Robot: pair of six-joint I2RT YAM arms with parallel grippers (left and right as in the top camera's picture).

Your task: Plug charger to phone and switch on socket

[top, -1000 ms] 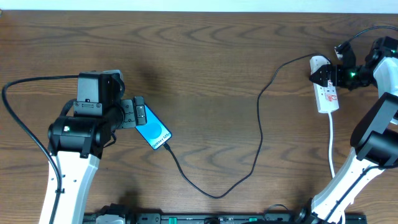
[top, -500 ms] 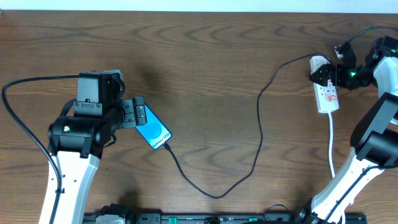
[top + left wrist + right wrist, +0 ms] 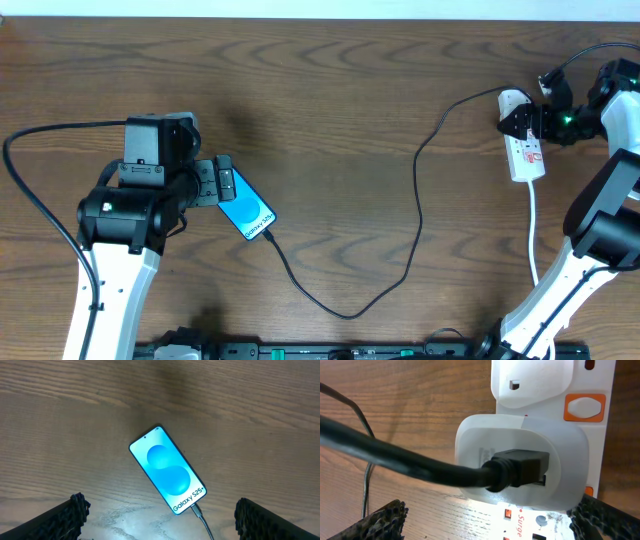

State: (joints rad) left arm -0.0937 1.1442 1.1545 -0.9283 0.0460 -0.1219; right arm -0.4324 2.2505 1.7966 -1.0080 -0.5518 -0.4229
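Note:
The phone (image 3: 249, 211) lies flat and slanted on the wood, its blue screen lit; in the left wrist view the phone (image 3: 167, 477) sits ahead of the fingers. The charger (image 3: 350, 314), a thin black cable, has its tip (image 3: 196, 508) in the phone's lower end and loops right to a white adapter (image 3: 520, 435) on the socket (image 3: 528, 158). My left gripper (image 3: 220, 181) is open high above the phone, holding nothing. My right gripper (image 3: 521, 120) hangs open over the socket's plug end; an orange switch (image 3: 585, 407) shows beside the adapter.
The socket's white cord (image 3: 536, 235) runs down toward the front edge by the right arm. A black cable (image 3: 30, 190) from the left arm arcs across the left side. Bare brown wood lies between the two arms.

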